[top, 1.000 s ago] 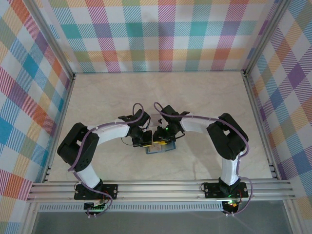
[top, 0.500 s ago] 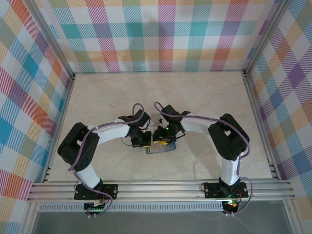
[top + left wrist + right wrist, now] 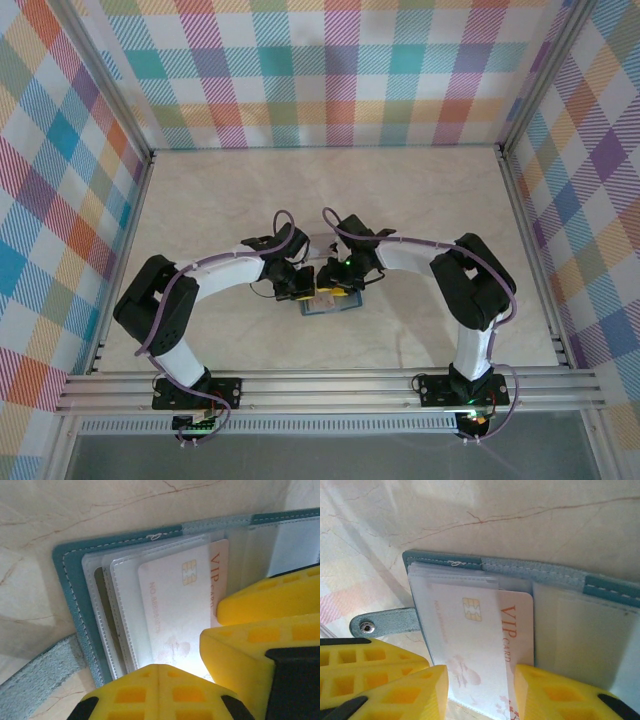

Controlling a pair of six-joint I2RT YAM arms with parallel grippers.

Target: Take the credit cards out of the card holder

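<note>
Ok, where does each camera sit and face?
Top external: high behind the robot, looking down at the table; left arm and right arm show.
Left wrist: on the left arm, close over the open card holder; the left gripper shows.
Right wrist: likewise on the right arm; the right gripper shows.
Shared: both wrist views see the VIP card.

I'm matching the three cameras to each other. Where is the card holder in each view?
Top external: holder just below picture centre.
Left wrist: holder lies open, its teal edge along the left and top.
Right wrist: holder lies open, its teal edge across the top.
Shared landmark: the VIP card in its pocket, chip showing in both wrist views.
</note>
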